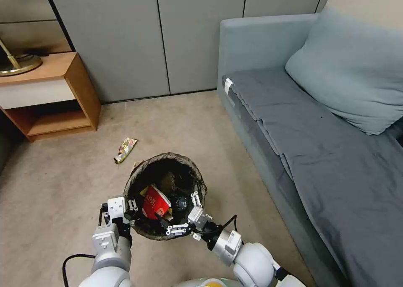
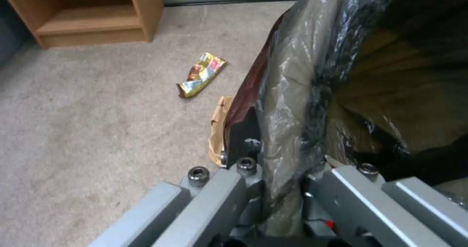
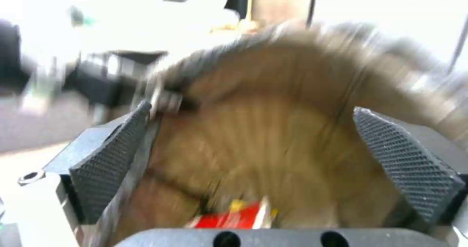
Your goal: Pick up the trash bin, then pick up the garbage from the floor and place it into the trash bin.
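Observation:
The trash bin (image 1: pixel 138 180), round and lined with a dark bag, hangs just in front of me over the carpet. My left gripper (image 1: pixel 131 206) is shut on its left rim; the left wrist view shows the fingers clamping the bag-covered rim (image 2: pixel 287 130). My right gripper (image 1: pixel 185 213) is open over the bin's near right side, its ribbed pads (image 3: pixel 109 159) wide apart with nothing between them. Garbage lies inside the bin, among it a red-and-white paper cup (image 1: pixel 156 202) (image 3: pixel 234 216). On the floor behind the bin lie a colourful snack wrapper (image 1: pixel 125 149) (image 2: pixel 202 75) and a brown cardboard scrap (image 2: pixel 218 130).
A grey sofa (image 1: pixel 294 131) with a large pillow (image 1: pixel 348 69) runs along the right. A wooden side table (image 1: pixel 79 94) stands at the far left, with grey cupboard doors (image 1: pixel 168 35) behind. Open carpet (image 1: pixel 63 186) lies to the left of the bin.

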Available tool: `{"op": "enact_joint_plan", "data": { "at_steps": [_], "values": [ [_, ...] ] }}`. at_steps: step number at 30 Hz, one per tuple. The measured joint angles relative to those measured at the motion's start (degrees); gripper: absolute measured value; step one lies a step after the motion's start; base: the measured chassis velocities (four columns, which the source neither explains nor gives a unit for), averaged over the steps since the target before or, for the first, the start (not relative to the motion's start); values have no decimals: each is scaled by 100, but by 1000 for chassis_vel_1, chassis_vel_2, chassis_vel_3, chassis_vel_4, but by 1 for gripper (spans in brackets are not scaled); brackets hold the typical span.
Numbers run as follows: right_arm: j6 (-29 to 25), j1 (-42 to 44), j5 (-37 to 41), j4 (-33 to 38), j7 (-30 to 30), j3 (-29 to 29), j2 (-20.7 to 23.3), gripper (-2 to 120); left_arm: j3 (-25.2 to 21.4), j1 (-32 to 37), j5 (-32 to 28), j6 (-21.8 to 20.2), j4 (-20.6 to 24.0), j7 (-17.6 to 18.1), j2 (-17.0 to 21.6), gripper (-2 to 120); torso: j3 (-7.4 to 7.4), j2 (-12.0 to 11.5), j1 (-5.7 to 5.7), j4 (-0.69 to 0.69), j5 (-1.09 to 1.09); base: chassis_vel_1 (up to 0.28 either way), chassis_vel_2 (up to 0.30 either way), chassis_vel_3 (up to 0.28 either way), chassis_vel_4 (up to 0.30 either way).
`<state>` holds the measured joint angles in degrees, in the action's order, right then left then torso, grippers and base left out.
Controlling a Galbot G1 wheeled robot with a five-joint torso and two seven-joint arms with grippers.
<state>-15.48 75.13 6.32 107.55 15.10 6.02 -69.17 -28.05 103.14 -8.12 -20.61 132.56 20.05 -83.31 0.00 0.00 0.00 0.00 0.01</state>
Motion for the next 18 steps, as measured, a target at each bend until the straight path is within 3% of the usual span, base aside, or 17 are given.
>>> {"op": "enact_joint_plan", "data": {
  "at_steps": [4,7,9,11,18],
  "values": [
    [3,198,1,715,-329,-238,-48,100,-92,2,36,50,-103,-10,26,0,0,0,0,0,-1,0,0,0,0],
    [89,564,-221,1459,-1036,-626,-263,100,-210,-18,43,115,-195,-26,43,0,0,0,0,0,-2,0,0,0,0],
    [90,615,-265,1510,-1122,-684,-293,100,-226,-20,39,121,-204,-27,46,0,0,0,0,-1,-1,0,0,0,0],
    [63,1022,-405,1719,-1664,-1038,-470,100,-312,-24,0,151,-241,-34,60,0,0,0,1,-1,-1,0,0,0,0],
    [-209,1641,-511,1737,-1896,-1388,-604,100,-456,-36,-105,202,-266,-42,98,0,0,0,1,-1,-1,0,0,0,0]
  ]
}}
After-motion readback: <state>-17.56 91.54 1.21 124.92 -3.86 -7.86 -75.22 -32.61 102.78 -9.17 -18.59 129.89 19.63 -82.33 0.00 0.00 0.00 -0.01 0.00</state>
